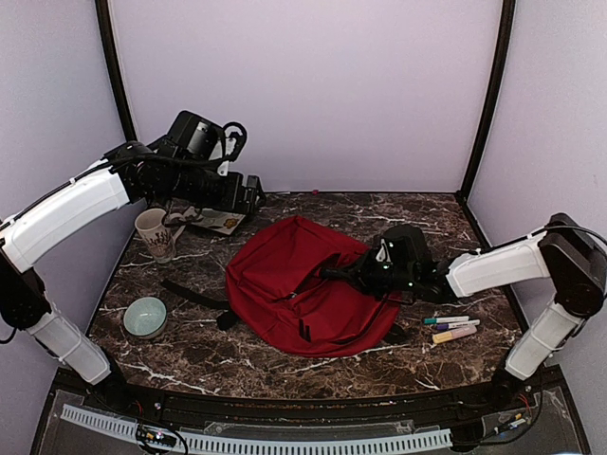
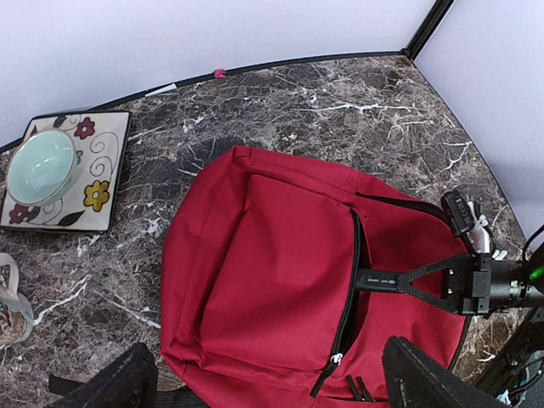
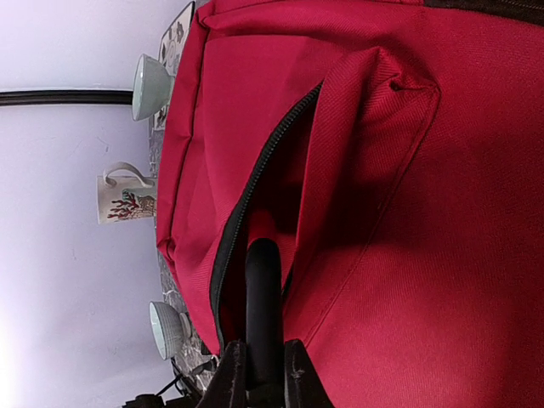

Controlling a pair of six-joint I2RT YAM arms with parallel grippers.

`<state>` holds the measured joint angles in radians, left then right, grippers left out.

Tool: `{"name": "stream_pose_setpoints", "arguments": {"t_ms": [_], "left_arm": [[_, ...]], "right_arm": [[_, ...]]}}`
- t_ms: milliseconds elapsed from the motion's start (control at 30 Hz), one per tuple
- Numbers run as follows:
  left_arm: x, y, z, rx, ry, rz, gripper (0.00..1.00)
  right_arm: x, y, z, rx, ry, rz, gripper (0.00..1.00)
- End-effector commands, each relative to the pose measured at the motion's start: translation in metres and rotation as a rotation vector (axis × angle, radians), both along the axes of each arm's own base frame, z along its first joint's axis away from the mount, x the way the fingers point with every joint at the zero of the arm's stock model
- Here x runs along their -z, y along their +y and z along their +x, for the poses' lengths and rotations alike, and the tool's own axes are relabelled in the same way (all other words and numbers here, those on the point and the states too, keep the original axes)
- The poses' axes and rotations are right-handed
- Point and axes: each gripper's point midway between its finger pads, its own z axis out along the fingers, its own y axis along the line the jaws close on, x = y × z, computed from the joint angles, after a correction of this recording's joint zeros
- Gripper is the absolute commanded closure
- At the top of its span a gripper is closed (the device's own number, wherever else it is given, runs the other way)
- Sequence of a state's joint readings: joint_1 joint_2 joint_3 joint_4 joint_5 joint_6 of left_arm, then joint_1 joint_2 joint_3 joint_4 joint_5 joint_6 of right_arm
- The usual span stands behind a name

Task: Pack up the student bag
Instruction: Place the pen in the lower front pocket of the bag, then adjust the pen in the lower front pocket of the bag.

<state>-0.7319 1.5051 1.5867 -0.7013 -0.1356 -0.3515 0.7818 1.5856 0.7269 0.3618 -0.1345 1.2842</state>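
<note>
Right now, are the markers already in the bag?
No, the markers lie on the table beside the bag, outside it.

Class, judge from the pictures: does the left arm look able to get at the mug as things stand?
Probably yes. The mug stands uncovered, apart from the student bag, and the left gripper hovers nearby with jaws open and empty.
</note>
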Motion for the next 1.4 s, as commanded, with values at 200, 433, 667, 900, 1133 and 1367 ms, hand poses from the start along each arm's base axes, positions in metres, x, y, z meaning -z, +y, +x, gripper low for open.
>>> {"name": "stream_pose_setpoints", "arguments": {"t_ms": [200, 433, 667, 900, 1133, 1367], "left_arm": [[-0.016, 0.013, -0.009, -0.010, -0.031, -0.017, 0.05], [-0.020, 0.015, -0.010, -0.011, -0.042, -0.010, 0.05], [-0.021, 0.020, -0.012, -0.018, -0.050, -0.003, 0.05], [-0.023, 0.018, -0.010, -0.016, -0.057, -0.013, 0.05], [-0.020, 0.008, -0.006, -0.001, -0.053, -0.032, 0.05], [-0.019, 0.002, -0.003, 0.009, -0.046, -0.045, 0.05]], "right_arm": [[-0.013, 0.037, 0.027, -0.037, -0.103, 0.125, 1.00], [0.003, 0.051, 0.026, -0.104, -0.049, 0.092, 0.67], [-0.005, 0.034, 0.019, -0.106, -0.052, 0.019, 0.55], [-0.001, 0.015, 0.001, -0.153, -0.018, -0.134, 0.57], [0.003, 0.014, -0.005, -0.209, -0.027, -0.250, 0.74], [0.010, 0.031, -0.001, -0.249, -0.021, -0.259, 0.84]]}}
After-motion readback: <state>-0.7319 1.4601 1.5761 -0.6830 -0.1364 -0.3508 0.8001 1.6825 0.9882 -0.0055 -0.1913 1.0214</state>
